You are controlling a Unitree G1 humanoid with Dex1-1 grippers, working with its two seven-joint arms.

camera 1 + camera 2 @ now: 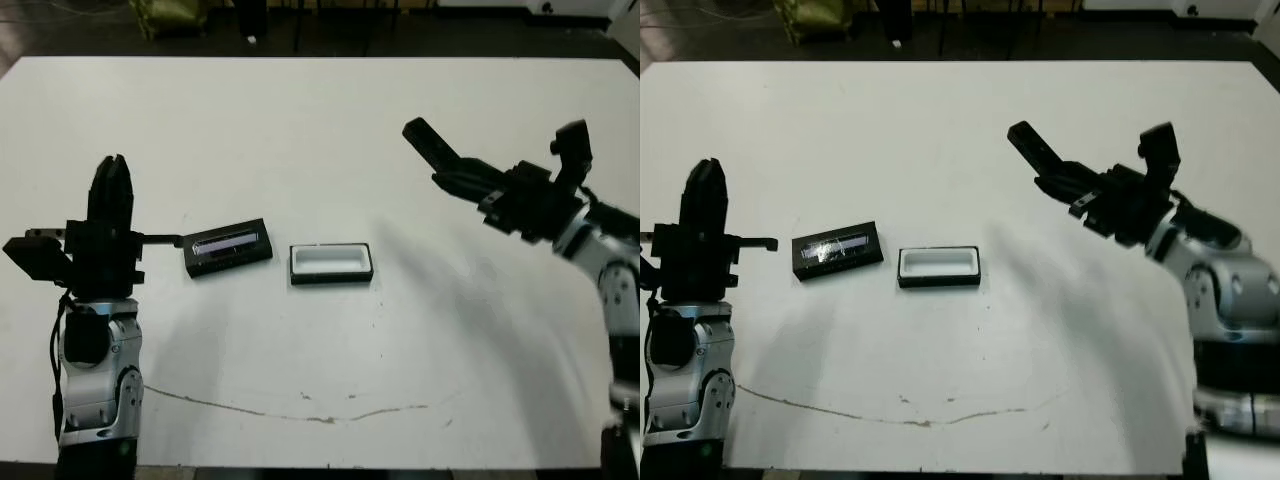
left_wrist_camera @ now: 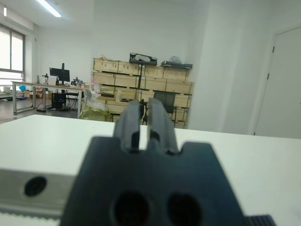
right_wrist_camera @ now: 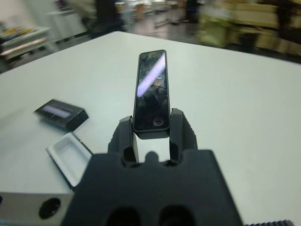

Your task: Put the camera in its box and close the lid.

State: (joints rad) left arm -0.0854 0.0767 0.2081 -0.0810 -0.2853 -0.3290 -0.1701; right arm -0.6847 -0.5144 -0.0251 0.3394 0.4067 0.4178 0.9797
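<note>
Clamped between the right gripper's (image 3: 151, 134) fingers by its lower end: the camera (image 3: 151, 89), long axis jutting straight out past the tips, raised above the table (image 1: 330, 120) toward its right edge. Well off to the left, mid-table, the open box (image 1: 331, 263), long side running left-right, lid (image 1: 228, 246) just left of it. Left gripper (image 2: 144, 117) pressed nearly together on nothing, near the left edge, beside the lid.

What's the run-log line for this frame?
right gripper: holds slim black camera aloft | left gripper: shut, idle | white-lined box: empty | windowed lid: off

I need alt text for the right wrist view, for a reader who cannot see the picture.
The right gripper holds the black camera between its two fingers, the camera pointing out over the white table. Beyond it on the table lie the open white-lined box and the black lid, set apart from each other.
</note>
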